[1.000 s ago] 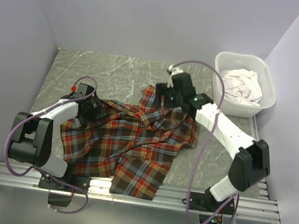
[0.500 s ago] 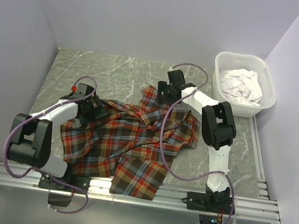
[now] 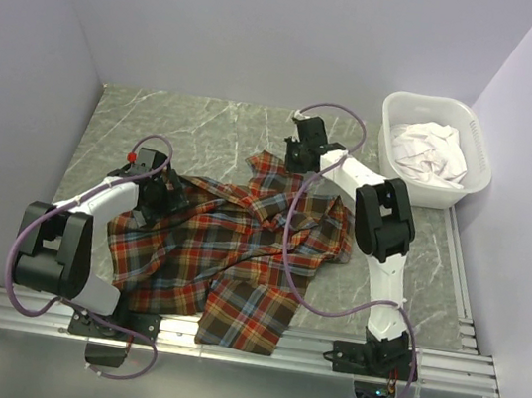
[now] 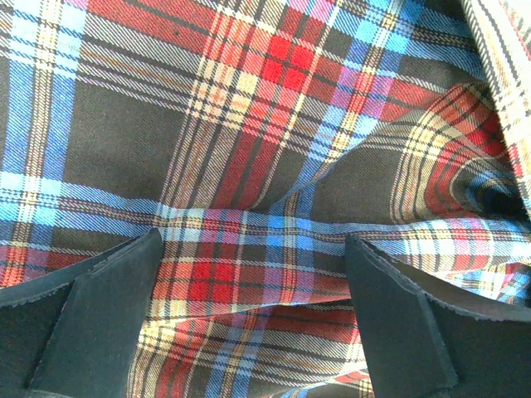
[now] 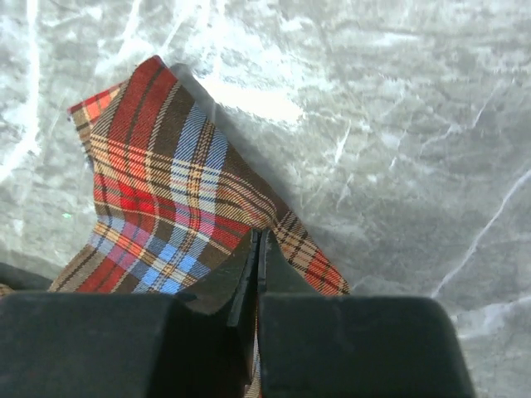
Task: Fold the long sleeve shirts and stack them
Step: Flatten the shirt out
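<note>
Red, orange, teal and dark brown, the plaid long sleeve shirt [image 3: 239, 245] lies rumpled and unfolded on the grey marbled tabletop [image 3: 177, 126]. Its near hem is close to the arms' bases, and nothing is stacked yet. Over its left part hangs the left gripper [image 4: 250, 249], jaws spread wide with a raised fold of cloth between them, holding nothing. Farther back, at the shirt's far corner, the right gripper [image 5: 259, 249] has its black fingers pressed together on a thin edge of the plaid, and a tongue of fabric lies flat on the table beyond the tips. Farthest, at the right rear, stands the white plastic laundry basket [image 3: 427, 195] with a crumpled white garment [image 3: 432, 149] inside, well apart from the shirt.

The pinch looks shallow, so a quick pull could let the edge slip free. With nothing pinning the left side, the whole bundle may drag instead of spreading. The right arm's purple cable [image 3: 286, 247] crosses above the cloth and could snag it.

A second ago the right arm reached in from the right with its jaws apart over the shirt's upper part. Now its elbow is folded, its wrist sits farther back, its jaws are closed, and the far corner has shifted slightly. The left arm and basket are unchanged.
</note>
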{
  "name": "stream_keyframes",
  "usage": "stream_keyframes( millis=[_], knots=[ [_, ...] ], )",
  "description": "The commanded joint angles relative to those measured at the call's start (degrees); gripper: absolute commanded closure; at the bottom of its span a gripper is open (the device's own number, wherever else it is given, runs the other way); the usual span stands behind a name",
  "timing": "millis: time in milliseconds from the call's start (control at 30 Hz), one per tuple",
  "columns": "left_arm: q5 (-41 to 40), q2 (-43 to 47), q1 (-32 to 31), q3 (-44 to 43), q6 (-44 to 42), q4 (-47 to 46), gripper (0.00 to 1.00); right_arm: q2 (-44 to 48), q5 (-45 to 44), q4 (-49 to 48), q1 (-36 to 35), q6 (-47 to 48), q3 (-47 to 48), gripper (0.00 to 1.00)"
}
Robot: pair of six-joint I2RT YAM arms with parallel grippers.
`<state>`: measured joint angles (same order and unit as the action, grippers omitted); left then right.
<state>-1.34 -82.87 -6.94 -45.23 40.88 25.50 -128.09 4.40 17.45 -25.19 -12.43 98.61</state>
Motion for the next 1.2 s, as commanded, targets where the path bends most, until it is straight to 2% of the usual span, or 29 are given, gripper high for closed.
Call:
stream_keyframes(
  millis=[0, 233, 367, 567, 733, 800, 933, 1000, 1033, 1067, 1133, 1167],
  knots=[
    [0.38, 1.04, 0.17, -0.12, -1.16, -1.06, 0.02, -0.49, 0.69, -1.37, 0.23, 1.96, 4.05, 1.0],
    [0.37, 0.08, 0.17, -0.82, -1.07, -0.89, 0.02, 4.24, -3.95, -4.7, 0.84, 5.82, 9.4, 1.0],
    [1.69, -1.76, 0.26, -3.98, -0.37, -0.54, 0.01, 4.26, -10.79, -7.08, 1.28, 10.39, 20.27, 1.0],
    [1.43, -9.48, 0.43, -15.22, -0.19, 1.48, 0.01, 1.27, -17.58, -19.28, 1.28, 20.32, 30.22, 1.0],
    [-0.59, -16.87, 1.49, -26.21, 1.12, 2.01, 0.01, -1.19, -19.08, -28.16, 1.37, 28.59, 32.53, 1.0],
    [-1.03, -21.35, 1.75, -30.6, 2.0, 1.84, 0.01, -2.07, -19.95, -30.45, 1.28, 30.87, 32.09, 1.0],
    [-1.56, -29.35, 2.45, -37.64, 2.97, 2.54, 0.01, -2.69, -18.75, -28.27, 1.28, 30.8, 31.83, 1.0],
    [-1.64, -32.96, 2.81, -40.53, 3.24, 2.72, 0.01, -2.08, -17.07, -26.43, 1.2, 28.7, 30.25, 0.85],
    [-2.25, -33.84, 3.24, -41.16, 3.41, 2.89, 0.01, -1.99, -15.23, -25.46, 1.11, 27.9, 29.02, 0.72],
    [-2.69, -34.98, 3.51, -41.95, 3.59, 2.89, 0.01, -1.81, -14.87, -22.58, 1.11, 27.29, 28.66, 0.45],
    [-3.83, -35.34, 4.3, -42.04, 3.59, 2.02, 0.02, -0.59, -15.13, -18.79, 0.67, 24.21, 28.05, 0.24],
    [-4.1, -35.43, 4.48, -42.13, 3.5, 1.75, 0.02, 0.29, -15.3, -15.2, 0.67, 22.9, 27.43, 0.22]
  ],
)
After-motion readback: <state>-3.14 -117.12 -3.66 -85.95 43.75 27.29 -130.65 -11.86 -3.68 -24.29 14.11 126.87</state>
